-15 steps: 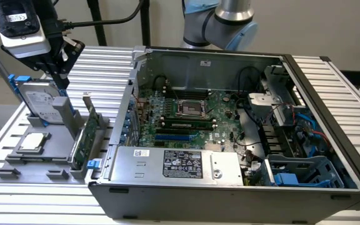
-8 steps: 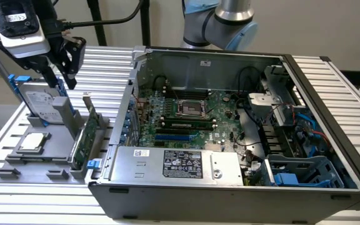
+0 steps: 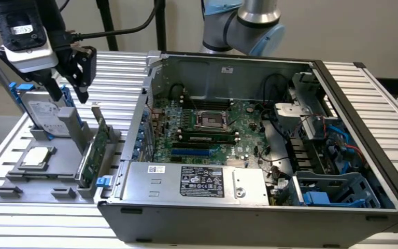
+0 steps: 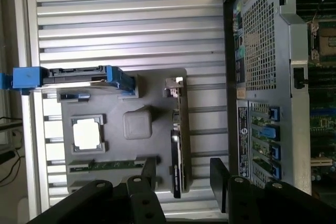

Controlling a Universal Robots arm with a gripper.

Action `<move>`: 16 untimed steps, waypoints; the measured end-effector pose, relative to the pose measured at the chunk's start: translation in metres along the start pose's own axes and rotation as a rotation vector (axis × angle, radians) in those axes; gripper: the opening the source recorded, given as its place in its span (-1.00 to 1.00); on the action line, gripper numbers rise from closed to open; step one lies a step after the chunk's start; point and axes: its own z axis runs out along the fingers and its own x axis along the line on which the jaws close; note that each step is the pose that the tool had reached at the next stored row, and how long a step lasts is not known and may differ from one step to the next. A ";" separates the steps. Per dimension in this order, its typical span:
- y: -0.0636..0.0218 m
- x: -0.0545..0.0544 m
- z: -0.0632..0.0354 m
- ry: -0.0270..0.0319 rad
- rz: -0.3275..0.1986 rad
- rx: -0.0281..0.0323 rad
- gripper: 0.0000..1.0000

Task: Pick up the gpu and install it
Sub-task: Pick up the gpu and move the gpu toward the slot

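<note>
Across the centre and right of the exterior view lies the open computer case [image 3: 254, 223], motherboard [image 3: 206, 124] facing up. Under it runs the ribbed aluminium table [image 3: 19, 228]. At that frame's lower left sits the grey parts tray [image 3: 12, 189], tight beside the case wall. It carries the hard drive [image 3: 43, 111] with blue rails, the gpu [image 3: 94, 150] and the small square CPU [image 3: 37, 155].

The gpu stands on edge in the slot nearest the case, not yet lifted. Its long axis runs far to near, parallel with the case wall.

My pincer [image 3: 66, 92] hangs at the upper left above the tray, spread wide and empty. The card lies below me, a little toward the exterior view's right. From the wrist, its dark top edge lines up with the gap between my fingers [image 4: 144, 182], so I judge they would straddle its thin faces. Room looks tight, with the case wall on one side and a grey block [image 3: 68, 122] on the other.
</note>
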 end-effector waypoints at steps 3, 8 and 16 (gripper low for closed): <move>-0.0006 0.000 0.0054 0.0000 0.000 0.0000 0.08; -0.0016 0.000 0.0144 0.0000 0.000 0.0000 0.08; -0.0044 0.000 0.0289 0.0001 -0.001 0.0000 0.08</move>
